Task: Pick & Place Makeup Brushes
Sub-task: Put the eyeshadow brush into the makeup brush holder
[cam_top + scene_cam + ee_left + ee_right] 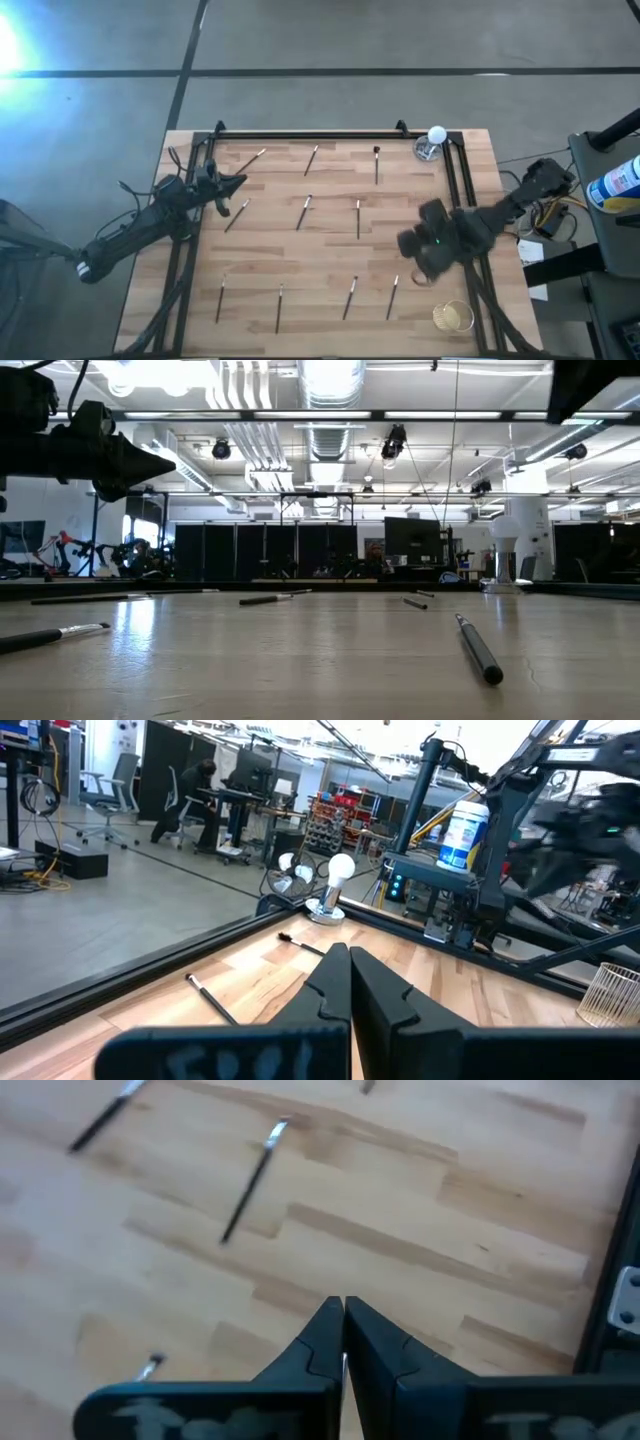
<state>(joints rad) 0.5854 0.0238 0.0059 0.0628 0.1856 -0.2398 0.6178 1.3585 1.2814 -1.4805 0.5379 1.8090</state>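
One brush held; right pincer (343, 1320) seemingly closed.

- About ten makeup brushes (306, 211) are seen lying flat and scattered, well apart, across the wooden table.
- Each is thin and dark with a pale tip.
- All lie left of the right gripper (412, 243), but for one held in it.

**Open middle, crowded edges**

The wooden table (330, 250) lay mostly open, scattered only with flat makeup brushes (304, 212) that left wide lanes between them. A black frame rail (310, 135) ran along the far edge and down both sides. A white-topped stand (433, 143) blocked the far right corner, a wire basket (452, 316) the near right. The right gripper (418, 245) hung over the right side, the left gripper (238, 181) over the left rail.
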